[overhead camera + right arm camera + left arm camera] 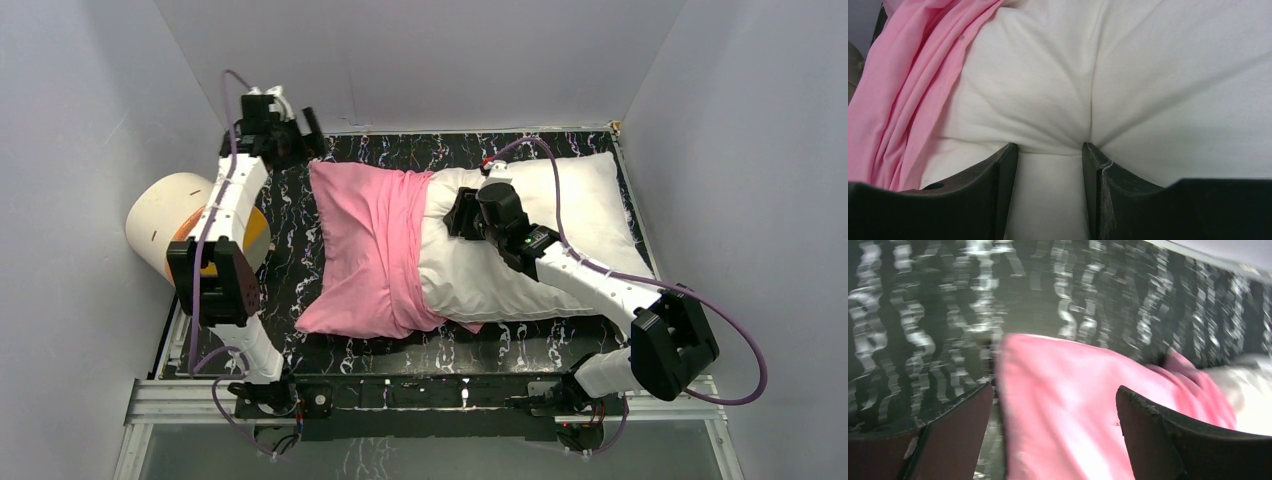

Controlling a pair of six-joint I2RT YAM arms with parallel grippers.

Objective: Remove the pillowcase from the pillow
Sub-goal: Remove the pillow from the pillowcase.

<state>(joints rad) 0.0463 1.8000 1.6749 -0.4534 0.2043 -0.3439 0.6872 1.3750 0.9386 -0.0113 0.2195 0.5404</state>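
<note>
Okay, quick pass.
Large pink fabric pillowcase (370,250): centre-left of top view, bunched over the left end of the cushion; right edge gathered in folds, lower left corner flat on the tabletop.
Plump white wrinkled rectangular pillow (590,190): centre to right of top view; right part bare, left end inside the pillowcase.
Left claw (1055,390): upper left of top view, just beside the pillowcase's upper left corner. Released, fingers wide apart, pink cloth showing between them but not pinched. Wrist view blurred.
Right claw (1050,147): centre of top view, down on bare pillow just right of the pink edge. Part open over a fold of white fabric.
Black white-veined marbled table (290,260): under pillow and pillowcase.
Cream-and-orange cylinder (170,215): left edge of top view, beside left arm, apart from pillowcase.
</note>
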